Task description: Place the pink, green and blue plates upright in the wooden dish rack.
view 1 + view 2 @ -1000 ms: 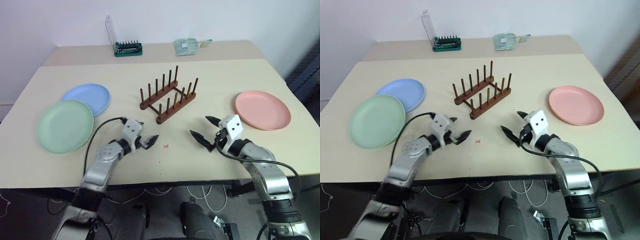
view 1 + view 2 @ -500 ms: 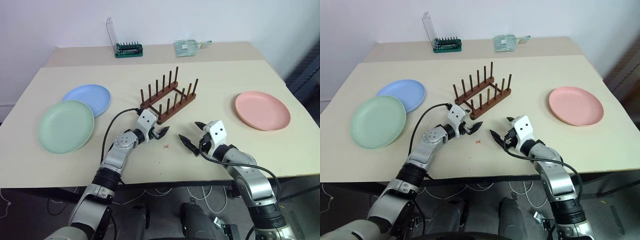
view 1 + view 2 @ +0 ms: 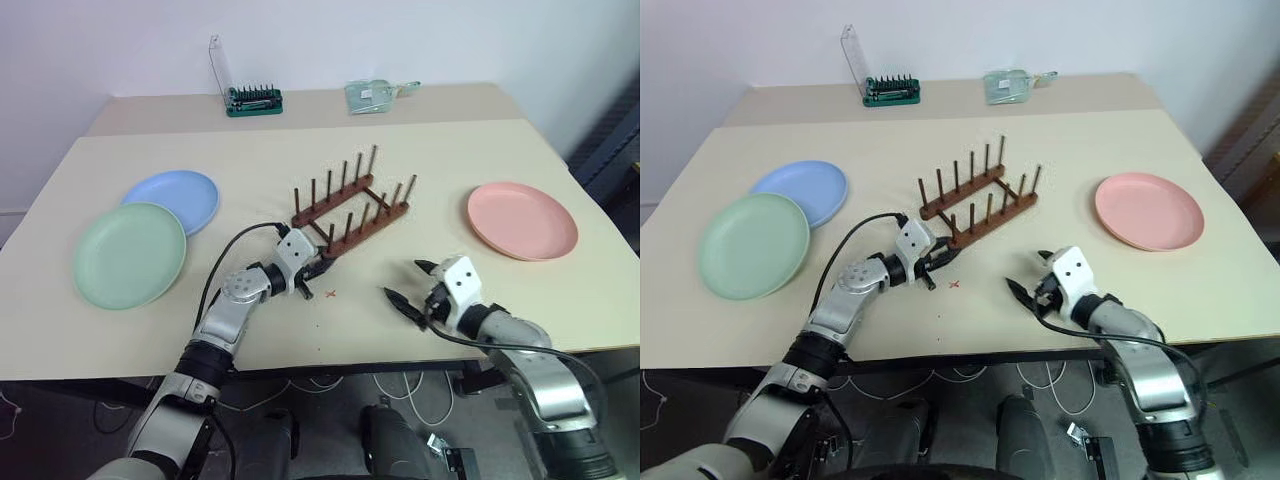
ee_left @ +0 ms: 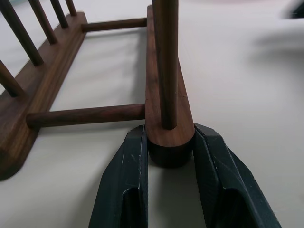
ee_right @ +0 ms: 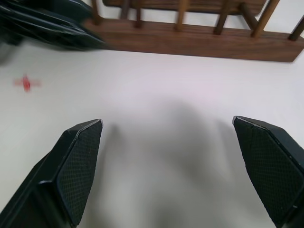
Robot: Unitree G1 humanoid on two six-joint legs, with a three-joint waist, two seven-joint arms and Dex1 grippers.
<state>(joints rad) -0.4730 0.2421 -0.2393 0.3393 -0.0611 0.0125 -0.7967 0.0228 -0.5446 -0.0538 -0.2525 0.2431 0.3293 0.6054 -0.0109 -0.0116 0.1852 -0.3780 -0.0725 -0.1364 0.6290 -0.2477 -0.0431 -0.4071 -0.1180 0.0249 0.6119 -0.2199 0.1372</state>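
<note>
Beige tabletop [image 3: 420, 150] carries, from the left, the green plate [image 3: 130, 253] overlapping the blue plate [image 3: 172, 199], both lying flat. At centre the left gripper [image 4: 170, 156] has its fingers clamped on the near rail end of the wooden dish rack [image 3: 350, 208], probably to reposition it. Farther right, the right gripper [image 3: 411, 287] hovers with fingers wide apart, empty, and the pink plate [image 3: 522, 219] lies flat beyond it.

Wooden dish rack [image 4: 161, 118] pegs cut off at frame top; clear packet [image 3: 372, 93] at counter's far edge too small to identify.
</note>
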